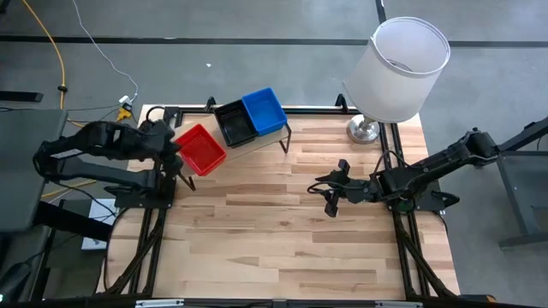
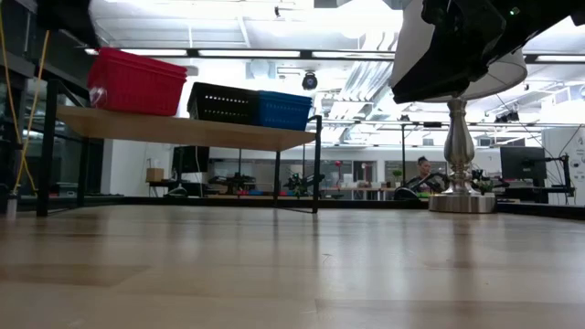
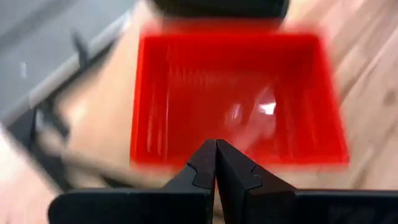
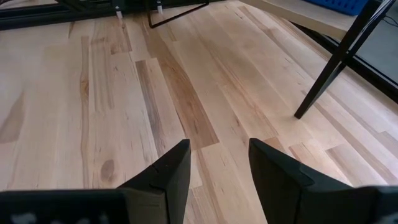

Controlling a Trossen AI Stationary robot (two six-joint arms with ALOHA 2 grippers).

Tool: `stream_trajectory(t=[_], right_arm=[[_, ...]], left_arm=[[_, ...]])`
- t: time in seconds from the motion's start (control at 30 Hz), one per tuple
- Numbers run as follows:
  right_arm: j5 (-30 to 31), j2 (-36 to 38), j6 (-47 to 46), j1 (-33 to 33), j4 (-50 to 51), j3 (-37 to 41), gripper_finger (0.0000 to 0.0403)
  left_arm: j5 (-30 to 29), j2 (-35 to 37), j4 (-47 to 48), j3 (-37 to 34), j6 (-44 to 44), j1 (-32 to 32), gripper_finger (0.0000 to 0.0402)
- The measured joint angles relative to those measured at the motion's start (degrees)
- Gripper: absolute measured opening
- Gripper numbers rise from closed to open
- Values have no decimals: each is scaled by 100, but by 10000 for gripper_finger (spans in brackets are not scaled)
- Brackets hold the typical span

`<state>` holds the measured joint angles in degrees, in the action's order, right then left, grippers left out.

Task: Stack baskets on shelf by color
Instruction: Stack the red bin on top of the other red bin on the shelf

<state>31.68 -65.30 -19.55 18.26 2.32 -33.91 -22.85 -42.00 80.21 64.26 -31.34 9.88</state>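
The red basket (image 1: 202, 148) sits at the left end of the shelf (image 1: 267, 139), apparently overhanging, beside the black basket (image 1: 234, 123) and blue basket (image 1: 264, 110). The left end effector (image 1: 175, 154), clenched empty at its rim, could tip it off; the right end effector (image 1: 329, 195) hangs released above the bench (image 1: 282, 239).

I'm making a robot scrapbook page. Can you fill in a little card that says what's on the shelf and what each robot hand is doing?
shelf: light wooden plank shelf on a thin black frame
on shelf: red plastic basket, black plastic basket, blue plastic basket, side by side
left gripper: shut, at the red basket's edge
right gripper: open, empty, over the striped wooden tabletop
nearby: white lampshade
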Motion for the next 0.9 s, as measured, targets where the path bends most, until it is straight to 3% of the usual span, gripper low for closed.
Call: stream_trajectory(t=[0.1,0.17,0.67,0.9], right_arm=[[0,0,-7,2,-1,0,151],[0,0,-13,0,-3,0,151],[33,2,-96,0,-6,2,151],[33,2,-96,0,-5,2,151]], left_arm=[[251,-244,951,137,-907,-146,0],[297,-350,940,62,-1165,-185,0],[100,-1068,878,-278,-1218,-115,0],[-524,-1214,873,-278,-1199,-112,0]])
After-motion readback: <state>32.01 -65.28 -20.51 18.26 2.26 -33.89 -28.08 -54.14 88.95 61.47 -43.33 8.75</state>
